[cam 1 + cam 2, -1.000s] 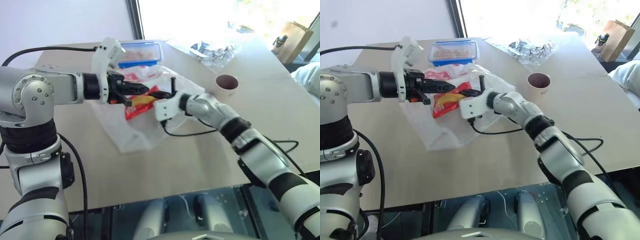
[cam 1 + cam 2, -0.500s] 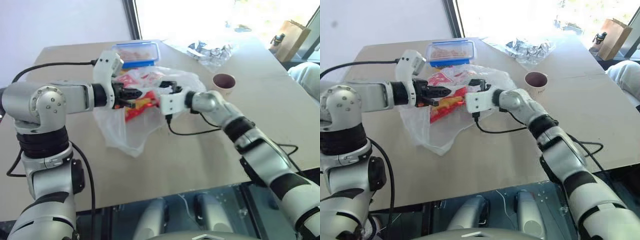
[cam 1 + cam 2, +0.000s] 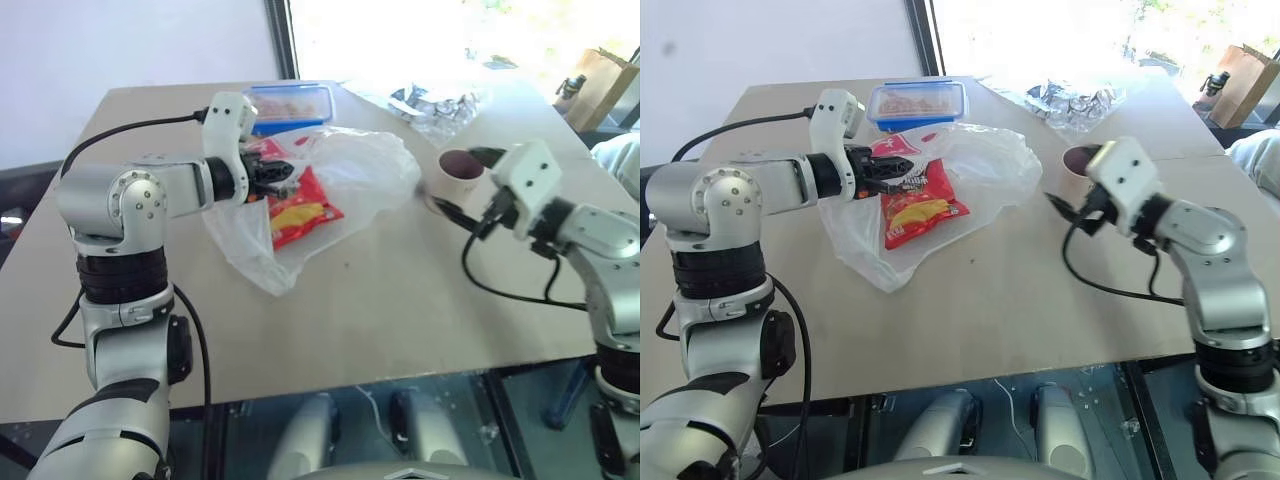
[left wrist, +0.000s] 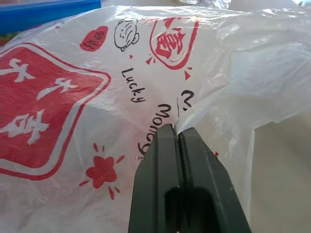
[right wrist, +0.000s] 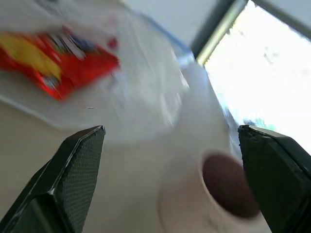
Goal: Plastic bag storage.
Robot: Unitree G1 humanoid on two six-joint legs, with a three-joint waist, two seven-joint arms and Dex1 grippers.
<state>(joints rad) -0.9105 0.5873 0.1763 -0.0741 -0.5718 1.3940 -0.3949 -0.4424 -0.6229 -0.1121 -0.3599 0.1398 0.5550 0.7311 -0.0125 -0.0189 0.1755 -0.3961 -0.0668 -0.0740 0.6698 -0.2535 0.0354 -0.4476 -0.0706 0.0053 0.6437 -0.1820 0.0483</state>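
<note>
My left gripper (image 4: 179, 133) is clamped flat on a fold of the bag (image 3: 350, 180), film pinched between both pads, no gap. The bag lies on the table (image 3: 400, 320), spreading ahead of and below that gripper, one lobe trailing toward me. My right gripper (image 5: 170, 165) stands wide, holding nothing, well apart from the bag with the cup (image 5: 218, 194) just ahead between its fingers.

Step in hand, as I judge it: keep the left pinch as the anchor and bring the right in to take hold of the cup. Best done by aiming the right at the cup, with its fingers around it. Pull gently; thin film stretches or slips out of a small pinch.

Bag: thin, translucent white, crinkly, puffed and creased, red square logo and small red marks, black lettering. The chip packet (image 3: 300, 210) is glossy red and yellow, flat, lying just below the left gripper, whether in or under the film I cannot tell. Cup: matte pale cylinder, dark inside. Table: smooth, pale.
</note>
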